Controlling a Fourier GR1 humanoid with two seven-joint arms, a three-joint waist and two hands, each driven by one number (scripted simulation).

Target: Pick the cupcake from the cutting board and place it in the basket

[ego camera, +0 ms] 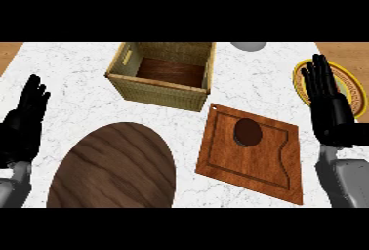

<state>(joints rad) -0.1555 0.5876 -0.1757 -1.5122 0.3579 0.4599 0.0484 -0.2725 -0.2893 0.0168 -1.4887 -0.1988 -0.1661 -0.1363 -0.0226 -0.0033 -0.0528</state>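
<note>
While both hands rest spread with fingers up, left hand (25,119) at the left edge and right hand (330,105) at the right, the cupcake (247,132) sits on the cutting board (252,163). Behind the board stands the basket (162,88) on the bench (79,73).

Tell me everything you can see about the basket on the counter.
The basket is a square, open-topped box of tan woven wicker with a dark wooden floor and a handle slot in its left wall. It stands upright on the marble counter, behind the cutting board, holding nothing visible. No robot hand touches it.
</note>
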